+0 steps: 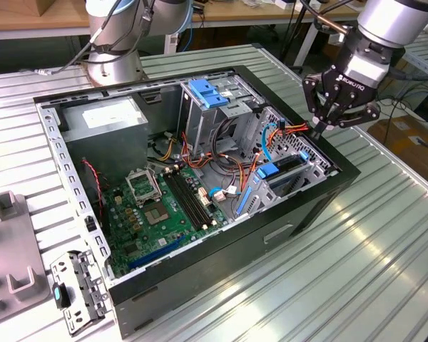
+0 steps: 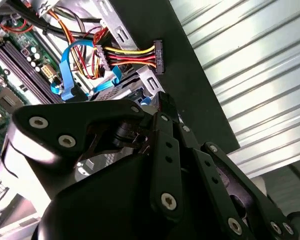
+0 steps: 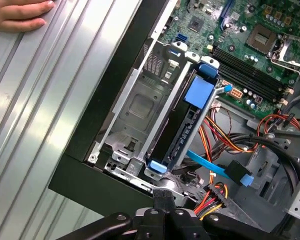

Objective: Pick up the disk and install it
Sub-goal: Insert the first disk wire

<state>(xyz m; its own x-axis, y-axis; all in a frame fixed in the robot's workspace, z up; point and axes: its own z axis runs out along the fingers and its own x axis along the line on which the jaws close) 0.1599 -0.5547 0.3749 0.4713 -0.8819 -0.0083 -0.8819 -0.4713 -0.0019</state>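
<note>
You are looking at the disk [image 3: 174, 131] sitting on edge inside the low drive cage [image 3: 140, 107] at the corner of the open computer case [image 1: 200, 285]. In the exterior view it is showing at [image 1: 284, 169]. Its long axis is running from the case wall nearest the gripper toward the motherboard [image 1: 164, 199], and its blue tab [image 3: 197, 92] is pointing at the motherboard end. Its label face is turned away, so no print on it is readable.

The gripper [image 1: 319, 130] is hanging just above the case rim at the exterior view's right, near the cage's outer end. Its fingers are pressing together with nothing between them, as both wrist views are also showing [image 2: 165, 103] [image 3: 162, 196].

The white sticker on the power supply [image 1: 103, 117] is too small for you to read.

For room, the cage's metal walls are hugging the disk on both flat sides. A power connector [image 2: 157, 55] with yellow, red and black wires and a blue data cable [image 3: 215, 170] are lying close to the disk's outer end, below the fingers. The slatted table [image 1: 385, 235] is stretching wide beside the case. A person's hand [image 3: 20, 15] is resting on those slats, well apart from the cage.
</note>
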